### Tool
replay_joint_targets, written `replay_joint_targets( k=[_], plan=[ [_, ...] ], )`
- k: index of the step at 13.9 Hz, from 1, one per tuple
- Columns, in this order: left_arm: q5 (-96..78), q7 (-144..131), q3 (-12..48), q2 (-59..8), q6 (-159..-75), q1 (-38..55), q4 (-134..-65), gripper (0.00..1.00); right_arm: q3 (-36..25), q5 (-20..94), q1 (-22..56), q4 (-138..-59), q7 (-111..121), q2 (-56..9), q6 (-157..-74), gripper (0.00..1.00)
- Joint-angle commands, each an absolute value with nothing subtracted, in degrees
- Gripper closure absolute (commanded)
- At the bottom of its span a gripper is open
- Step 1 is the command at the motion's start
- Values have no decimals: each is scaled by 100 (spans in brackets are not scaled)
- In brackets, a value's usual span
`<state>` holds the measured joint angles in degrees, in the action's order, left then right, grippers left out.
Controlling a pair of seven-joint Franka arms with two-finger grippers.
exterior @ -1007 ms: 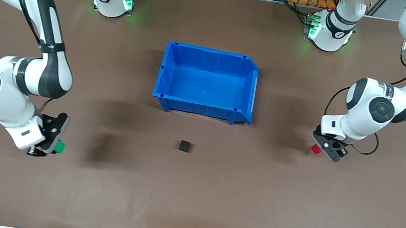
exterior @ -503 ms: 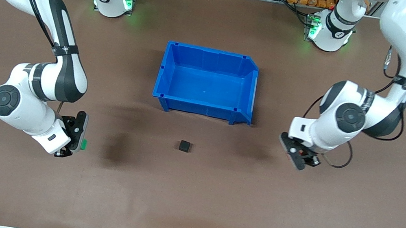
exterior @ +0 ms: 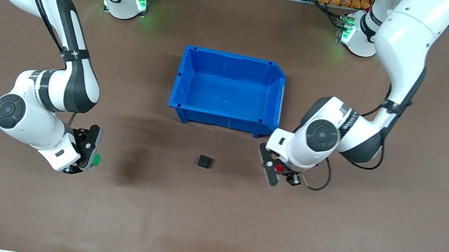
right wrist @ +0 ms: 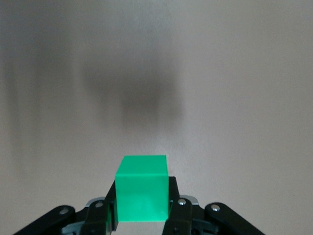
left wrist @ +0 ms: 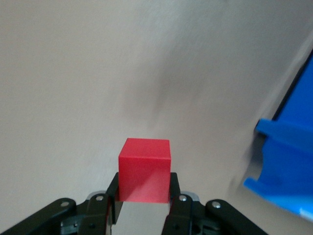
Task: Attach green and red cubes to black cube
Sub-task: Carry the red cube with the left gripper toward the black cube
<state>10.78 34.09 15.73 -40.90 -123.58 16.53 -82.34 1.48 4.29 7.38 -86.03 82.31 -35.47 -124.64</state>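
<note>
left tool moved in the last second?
Yes. The left tool, shut on the red cube, has travelled from the left arm's table end toward the black cube.

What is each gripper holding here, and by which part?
Left gripper clamps the red cube by two opposite side faces; right gripper clamps the green cube likewise.

Bare bench (exterior: 200, 213) lies all round the black cube (exterior: 204, 161), with open stretches toward the right pincer (exterior: 92, 158) carrying the green cube (exterior: 96, 160) and the left pincer (exterior: 279, 169) carrying the red cube (exterior: 279, 167), while the blue bin (exterior: 228, 91) stands as the only obstacle, farther from the front camera.
</note>
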Motion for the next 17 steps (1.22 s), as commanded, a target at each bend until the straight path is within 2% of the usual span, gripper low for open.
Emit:
replay_joint_targets(
  k=[1,7,13,17],
  plan=[
    [1178,3454,1336,-4692,-12199,2011,-7411,100,141,580,747,-8437,8165,-3639,-12401,100],
    [1178,4385,1239,-5194,-12901,2373,-7050,100,141,826,773,-8446,7946,-3595,-12419,100],
    [1152,4500,1239,-5940,-12894,2759,-6163,100,141,826,791,-8473,7692,-3577,-12401,100],
    [1116,4465,1239,-6231,-12902,2987,-5942,100,141,817,844,-8429,7479,-3586,-12463,100]
  ],
)
